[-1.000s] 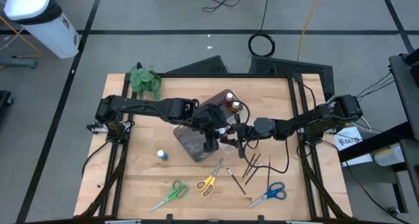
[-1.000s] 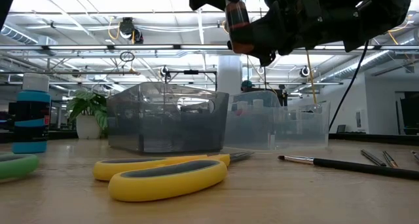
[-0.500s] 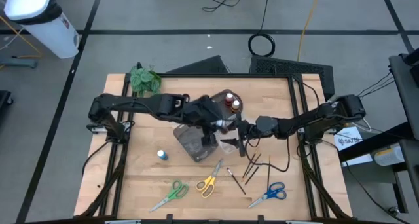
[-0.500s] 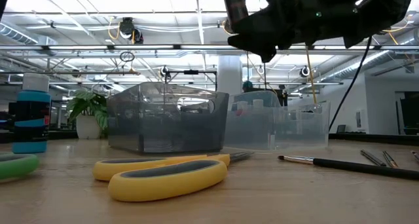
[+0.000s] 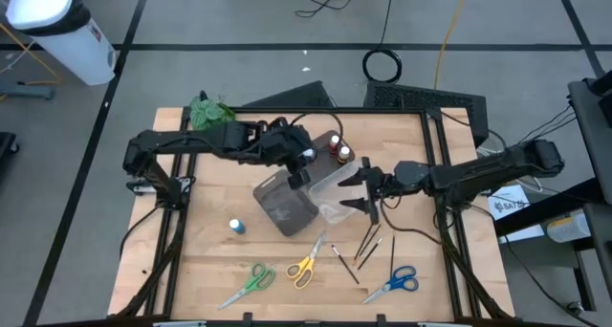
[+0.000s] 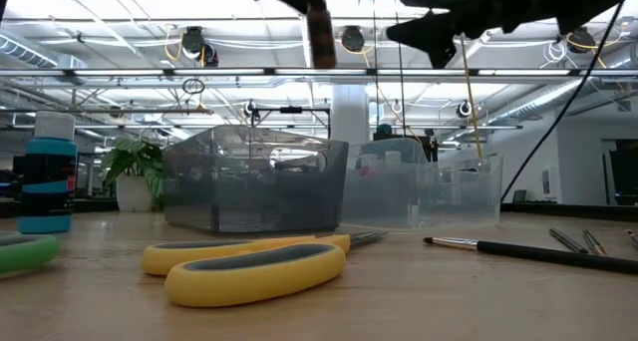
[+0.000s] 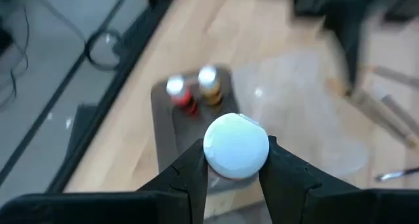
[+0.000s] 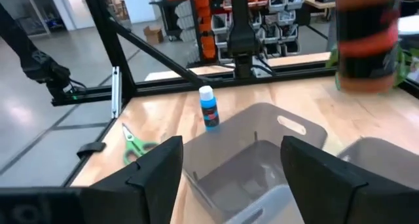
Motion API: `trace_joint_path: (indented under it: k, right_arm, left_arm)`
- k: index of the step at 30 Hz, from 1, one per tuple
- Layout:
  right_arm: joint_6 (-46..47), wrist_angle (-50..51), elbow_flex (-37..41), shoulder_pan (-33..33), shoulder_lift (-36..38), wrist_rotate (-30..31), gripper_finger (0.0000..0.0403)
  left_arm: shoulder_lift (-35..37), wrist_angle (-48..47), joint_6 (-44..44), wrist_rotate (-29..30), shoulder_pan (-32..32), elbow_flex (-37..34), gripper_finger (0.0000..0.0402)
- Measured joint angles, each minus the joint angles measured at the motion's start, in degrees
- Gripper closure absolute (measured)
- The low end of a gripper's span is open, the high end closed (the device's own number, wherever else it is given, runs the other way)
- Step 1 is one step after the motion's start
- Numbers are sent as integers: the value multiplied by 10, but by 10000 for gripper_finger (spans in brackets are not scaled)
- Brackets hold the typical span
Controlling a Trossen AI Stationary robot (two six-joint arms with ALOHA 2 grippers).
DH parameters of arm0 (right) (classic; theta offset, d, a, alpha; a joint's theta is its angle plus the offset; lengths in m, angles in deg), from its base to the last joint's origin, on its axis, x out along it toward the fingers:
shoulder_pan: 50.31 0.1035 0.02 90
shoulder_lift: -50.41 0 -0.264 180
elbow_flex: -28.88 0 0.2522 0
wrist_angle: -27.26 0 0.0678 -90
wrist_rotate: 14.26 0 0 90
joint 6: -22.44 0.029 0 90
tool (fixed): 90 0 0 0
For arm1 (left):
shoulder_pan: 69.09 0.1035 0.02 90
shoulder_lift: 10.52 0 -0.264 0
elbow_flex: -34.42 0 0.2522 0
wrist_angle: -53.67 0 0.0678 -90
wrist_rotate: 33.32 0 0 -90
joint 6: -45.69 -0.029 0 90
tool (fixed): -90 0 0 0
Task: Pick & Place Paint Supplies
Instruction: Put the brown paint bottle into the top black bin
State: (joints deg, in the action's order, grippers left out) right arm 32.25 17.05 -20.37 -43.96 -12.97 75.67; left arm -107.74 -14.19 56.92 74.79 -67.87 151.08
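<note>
A small dark paint bottle with a white cap [image 7: 236, 145] hangs above the trays, and my left gripper [image 5: 302, 166] is shut on it. The low view shows it high up [image 6: 321, 32]. My right gripper [image 5: 367, 188] stands open over the clear tray [image 5: 337, 188] with nothing between its fingers, pointing at the bottle [image 8: 366, 40]. A red bottle [image 7: 178, 93] and an orange bottle [image 7: 208, 83] stand upright in the far dark tray [image 5: 320, 141]. A blue bottle [image 5: 235, 227] stands on the table at the left. My left gripper pinches the bottle between its two fingers [image 7: 195, 175], on the sides just under the white cap [image 7: 216, 173]. The fingers slant down from the table's left. The bottle is roughly upright, cap up, lifted clear above the trays.
A grey tray [image 5: 282, 207] lies beside the clear one. Green scissors [image 5: 249, 281], yellow scissors [image 5: 306, 267] and blue scissors [image 5: 394, 282] lie near the front edge, with thin brushes [image 5: 368, 243] between them. A leafy plant [image 5: 210, 117] stands at the far left corner.
My right gripper has opened, let go of the bottle and drawn back toward the table's right edge, rising. My left gripper, keeping its hold, has carried the bottle up and toward the far left, away from the spot over the clear tray where both grippers met.
</note>
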Motion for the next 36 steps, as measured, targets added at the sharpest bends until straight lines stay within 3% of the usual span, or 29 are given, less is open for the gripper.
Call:
trace_joint_path:
  k: [9, 17, 31, 36]
  right_arm:
    - [-4, 14, 25, 13, 49, 0, 166]
    - [-13, 11, 26, 12, 50, 5, 167]
    - [-15, 7, 26, 12, 50, 18, 171]
    - [-15, 7, 26, 12, 50, 18, 171]
  left_arm:
    - [-1, 108, 27, -68, 92, -146, 282]
    - [-1, 205, 43, -94, 123, -235, 282]
    - [-14, 279, 41, -89, 104, -301, 282]
    - [-46, 287, 35, -56, 99, -301, 282]
